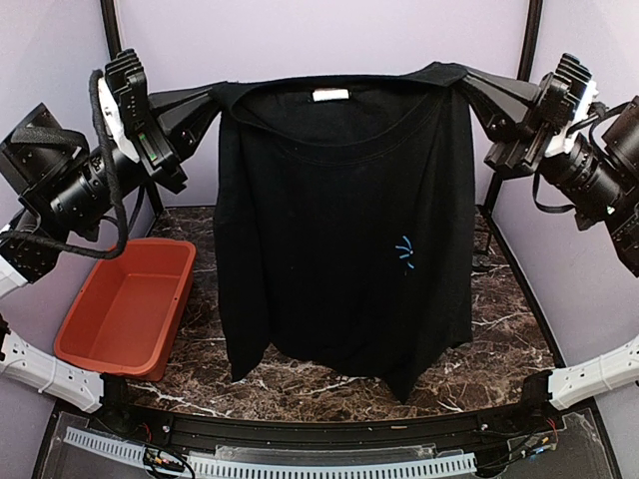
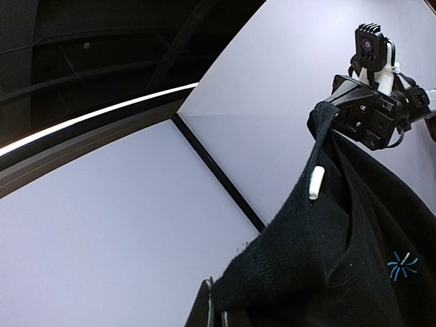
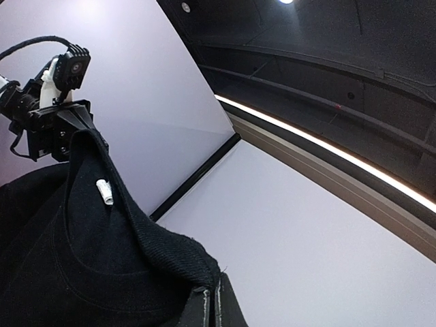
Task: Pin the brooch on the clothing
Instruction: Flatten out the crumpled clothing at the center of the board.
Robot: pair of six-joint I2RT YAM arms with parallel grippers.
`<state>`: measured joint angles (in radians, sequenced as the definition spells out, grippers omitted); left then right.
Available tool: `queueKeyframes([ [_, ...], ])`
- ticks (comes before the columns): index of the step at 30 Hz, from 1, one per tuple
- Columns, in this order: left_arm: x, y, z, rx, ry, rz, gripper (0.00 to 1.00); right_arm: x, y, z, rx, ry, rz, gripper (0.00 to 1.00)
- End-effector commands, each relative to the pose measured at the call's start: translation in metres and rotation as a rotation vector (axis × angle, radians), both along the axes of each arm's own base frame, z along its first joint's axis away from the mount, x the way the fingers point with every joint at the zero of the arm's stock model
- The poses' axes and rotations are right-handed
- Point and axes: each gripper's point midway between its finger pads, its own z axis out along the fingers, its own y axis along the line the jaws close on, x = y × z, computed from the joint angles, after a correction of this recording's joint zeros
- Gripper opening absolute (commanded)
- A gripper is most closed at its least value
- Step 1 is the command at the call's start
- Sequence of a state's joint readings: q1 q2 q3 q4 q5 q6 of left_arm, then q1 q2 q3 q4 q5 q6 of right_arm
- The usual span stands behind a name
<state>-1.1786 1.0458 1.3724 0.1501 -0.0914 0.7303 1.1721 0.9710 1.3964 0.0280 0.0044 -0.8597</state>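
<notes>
Bench (image 1: 509,329): dark marbled top, filling the lower half of the top view.

Black long-sleeved shirt (image 1: 339,230): centre of frame, hanging spread in the air with its front to the camera. It is strung between your two arms at the upper corners. The hem hangs low over the bench; you cannot tell whether it touches.

Left arm (image 1: 75,190), upper left; right arm (image 1: 589,175), upper right. The left jaws are clenched on the shirt's left-frame shoulder and the right jaws on the other. Each wrist view shows bunched black fabric running into its own grip at the bottom edge.

Rust-red plastic tub (image 1: 130,299): lower left, on the bench just beside the shirt's edge. Nothing shows inside it.

White neck label (image 1: 330,95): top centre, inside the collar.

Small blue starburst: on the chest, right of centre. It appears to be the brooch, pinned to the shirt.

Judgement: the step in hand is presenting the cloth. Both arms are occupied, so neither is free to handle a pin.

To do it well:
- Hold the two shoulders level so the collar line stays straight.
- Pull apart only enough to flatten the chest; more risks the seams slipping out.
- Lower the shirt flat onto the bench before you release either side.
</notes>
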Motion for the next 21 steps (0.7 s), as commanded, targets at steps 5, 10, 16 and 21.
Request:
queueKeyframes([
  [5,0.001,0.021,0.043,-0.073,-0.179,0.134,0.01,-0.005,-0.02,0.04,0.098,-0.094,-0.056,0.0],
  [10,-0.023,0.027,0.045,-0.018,-0.24,0.039,0.01,-0.036,-0.021,0.032,0.016,-0.077,0.125,0.0],
  [16,-0.052,0.042,0.058,-0.058,-0.324,-0.065,0.01,-0.079,-0.054,0.045,0.117,-0.172,0.289,0.0],
  [21,-0.066,0.045,0.074,-0.084,-0.395,-0.105,0.01,-0.095,-0.061,0.06,0.153,-0.201,0.366,0.0],
])
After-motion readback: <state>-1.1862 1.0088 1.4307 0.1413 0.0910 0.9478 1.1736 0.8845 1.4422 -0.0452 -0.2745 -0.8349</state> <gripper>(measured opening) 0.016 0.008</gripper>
